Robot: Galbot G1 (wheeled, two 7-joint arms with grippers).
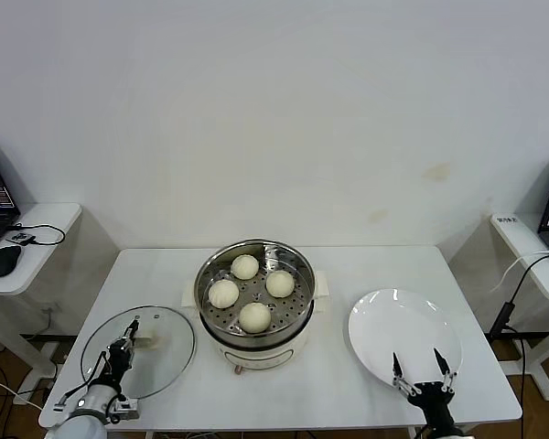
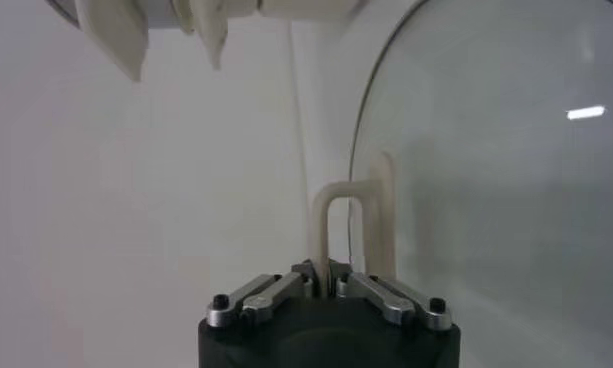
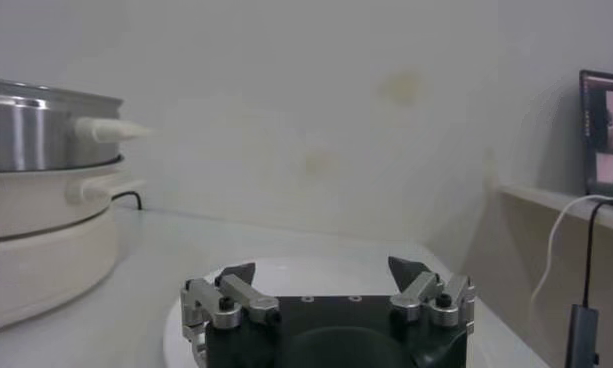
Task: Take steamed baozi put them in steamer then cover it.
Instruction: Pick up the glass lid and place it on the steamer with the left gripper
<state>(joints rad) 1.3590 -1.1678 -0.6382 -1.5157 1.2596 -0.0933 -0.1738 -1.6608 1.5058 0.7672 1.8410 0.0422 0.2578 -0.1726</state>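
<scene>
Several cream-white baozi [image 1: 245, 266] lie on the perforated tray inside the shiny steamer [image 1: 204, 291] at the table's middle. The glass cover [image 1: 169, 352] lies flat on the table to the steamer's left. My left gripper [image 1: 123, 348] is over it, shut on its cream-white handle [image 1: 147, 342]. In the left wrist view the jaws [image 2: 328, 272] pinch one leg of the looped handle [image 2: 334, 205], with the cover's glass [image 2: 506, 200] beside it. My right gripper [image 1: 424, 368] hangs open over the near edge of the white plate [image 1: 384, 320], holding nothing [image 3: 324, 272].
The empty white plate [image 3: 174, 335] sits right of the steamer [image 3: 36, 130]. Side desks stand at far left [image 1: 37, 224] and far right [image 1: 531, 247], with a cable [image 1: 517, 274] hanging off the right one. The table's front edge is just below both grippers.
</scene>
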